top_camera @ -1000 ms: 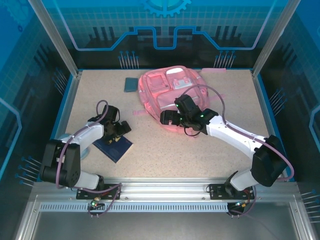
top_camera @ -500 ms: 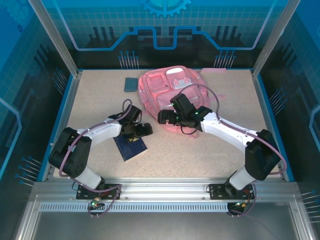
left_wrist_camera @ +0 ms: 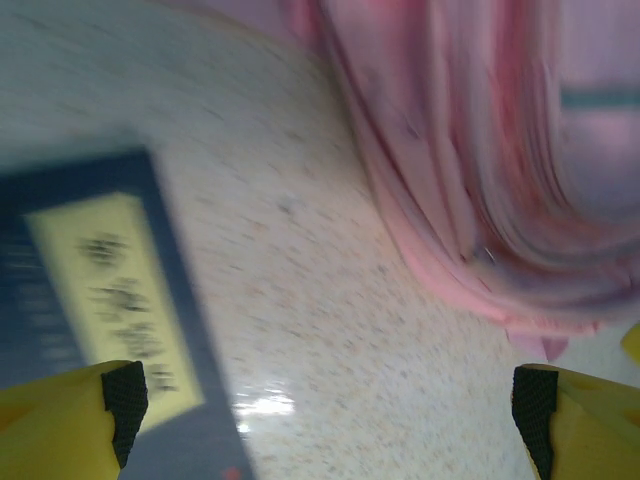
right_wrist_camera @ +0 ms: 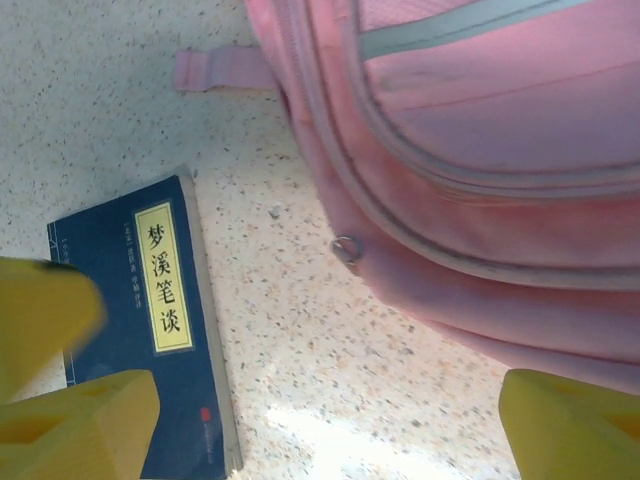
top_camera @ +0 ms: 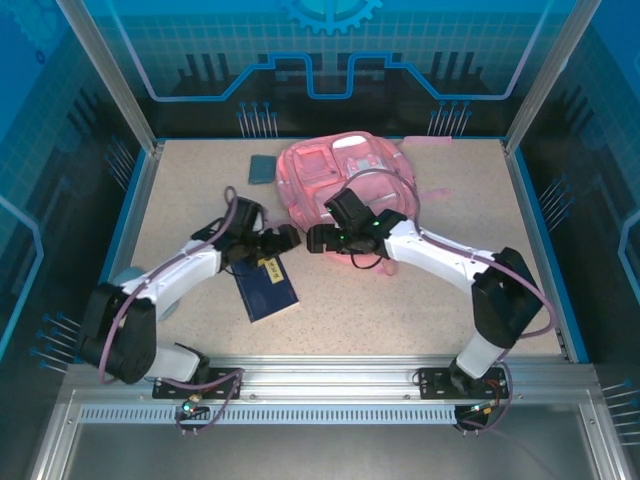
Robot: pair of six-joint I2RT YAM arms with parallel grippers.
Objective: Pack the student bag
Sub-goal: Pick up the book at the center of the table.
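Since a second ago the left arm has swung from the table's 8 o'clock side toward the centre. The flat dark blue book with a yellow label (top_camera: pixel 268 287) has slid toward 3 o'clock with it and turned. The right arm has reached further toward 9 o'clock, so the two tools now nearly meet.

In the top view the left gripper (top_camera: pixel 288 238) and right gripper (top_camera: pixel 314 240) point at each other just beside the near edge of the soft pink fabric backpack (top_camera: pixel 345 180). That backpack lies flat at the 12 o'clock end of the speckled beige table (top_camera: pixel 450 300), front pockets up. The book lies on the table at 7 o'clock from the grippers, apart from the bag. A small flat grey-blue rectangle (top_camera: pixel 262 168) lies at 9 o'clock from the backpack, just beside it.

The left wrist view is blurred. It shows the left gripper (left_wrist_camera: pixel 330 410) spread wide with bare table between its black pads (left_wrist_camera: pixel 125 400). The book (left_wrist_camera: pixel 90 290) is at 9 o'clock and the backpack (left_wrist_camera: pixel 480 150) at 1 o'clock.

The right wrist view shows the right gripper (right_wrist_camera: pixel 320 420) also wide, with nothing between its yellow fingers (right_wrist_camera: pixel 570 425). The book (right_wrist_camera: pixel 140 320) is at 8 o'clock there. The backpack (right_wrist_camera: pixel 480 150) fills 12 to 3 o'clock, with a small metal zip ring (right_wrist_camera: pixel 346 247) at its edge and a pink strap (right_wrist_camera: pixel 215 70) at 11 o'clock.
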